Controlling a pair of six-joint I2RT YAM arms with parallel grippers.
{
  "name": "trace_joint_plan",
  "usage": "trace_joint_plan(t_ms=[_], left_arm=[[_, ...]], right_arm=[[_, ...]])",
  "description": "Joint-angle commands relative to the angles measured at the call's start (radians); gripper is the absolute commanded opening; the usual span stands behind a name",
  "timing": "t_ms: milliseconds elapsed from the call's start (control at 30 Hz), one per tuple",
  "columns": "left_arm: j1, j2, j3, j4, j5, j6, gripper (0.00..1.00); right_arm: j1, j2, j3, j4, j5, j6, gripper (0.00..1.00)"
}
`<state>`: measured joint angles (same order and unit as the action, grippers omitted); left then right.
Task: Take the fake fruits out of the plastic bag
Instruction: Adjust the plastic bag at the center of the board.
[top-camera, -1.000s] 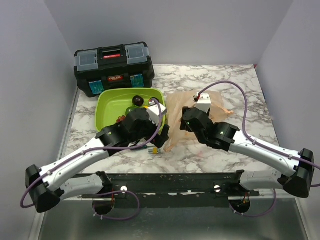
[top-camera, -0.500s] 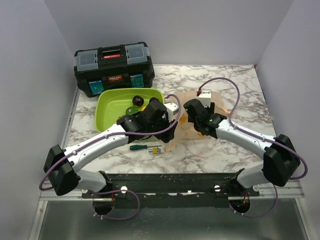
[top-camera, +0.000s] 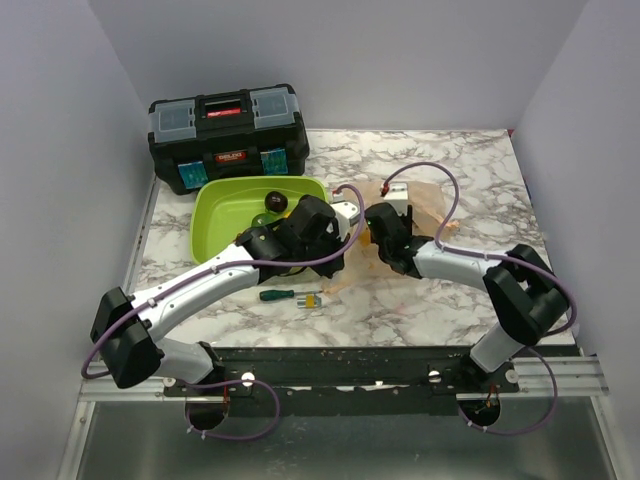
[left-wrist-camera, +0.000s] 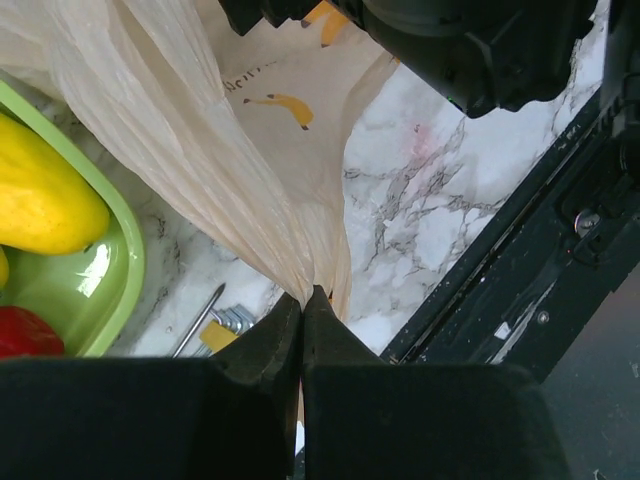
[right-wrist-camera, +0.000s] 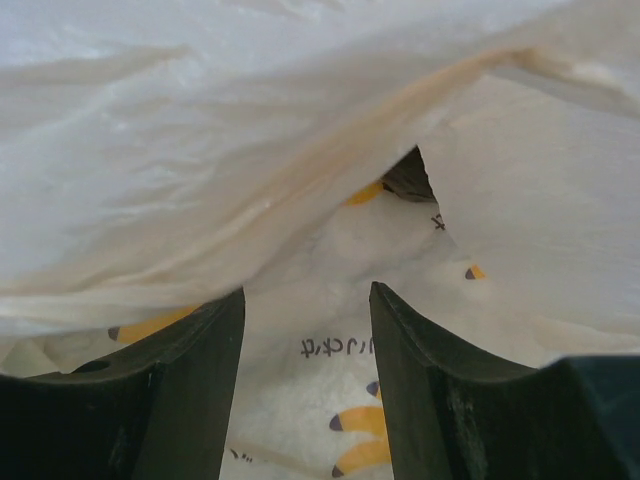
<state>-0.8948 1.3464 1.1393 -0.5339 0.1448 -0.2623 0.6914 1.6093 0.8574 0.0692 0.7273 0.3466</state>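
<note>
The peach plastic bag (top-camera: 428, 205) lies on the marble right of the lime-green tray (top-camera: 212, 205). My left gripper (left-wrist-camera: 303, 295) is shut on a bunched fold of the bag (left-wrist-camera: 250, 170) at its near left edge, and the film rises taut from the tips. My right gripper (right-wrist-camera: 305, 290) is open, its fingers (right-wrist-camera: 190, 380) pushed under the lifted film with banana-printed plastic (right-wrist-camera: 340, 350) between them. No fruit shows inside the bag. In the tray lie a yellow fruit (left-wrist-camera: 45, 195) and a dark purple fruit (top-camera: 272, 201), with something red (left-wrist-camera: 20, 330) beside them. In the top view both grippers meet at the bag's left end (top-camera: 360, 238).
A black toolbox (top-camera: 228, 135) stands behind the tray. A green-handled screwdriver (top-camera: 278, 295) and a yellow holder of hex keys (top-camera: 312, 299) lie on the marble in front of the left arm. The table's black front rail (left-wrist-camera: 520, 260) runs close by.
My left gripper has closed on the bag's edge. The right arm has come down and reached into the bag's mouth, its jaws a little narrower than before.
</note>
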Motion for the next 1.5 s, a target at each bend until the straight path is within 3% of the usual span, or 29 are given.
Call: trace_joint_plan(t_ms=[0,200,300,633,1067,1467], left_arm=[[0.015,-0.03,0.006,0.043,0.026,0.027,0.0],[0.032,-0.044,-0.05,0.093,0.035,0.036,0.0],[0.039,-0.044,-0.065,0.101,0.068,0.033,0.0],[0.04,-0.069,-0.074,0.105,0.085,0.034,0.0],[0.04,-0.077,-0.089,0.109,0.099,0.029,0.0],[0.04,-0.082,-0.093,0.112,0.101,0.029,0.0]], right_arm=[[-0.009,0.024,-0.041,0.167,0.046,-0.051,0.54],[-0.025,0.024,-0.113,0.349,0.063,-0.14,0.52],[-0.026,0.034,-0.12,0.441,0.048,-0.223,0.6],[-0.061,0.159,-0.005,0.418,0.059,-0.42,0.64],[-0.077,0.306,0.082,0.45,0.15,-0.521,0.75],[-0.138,0.294,0.123,0.482,0.139,-0.548,0.79]])
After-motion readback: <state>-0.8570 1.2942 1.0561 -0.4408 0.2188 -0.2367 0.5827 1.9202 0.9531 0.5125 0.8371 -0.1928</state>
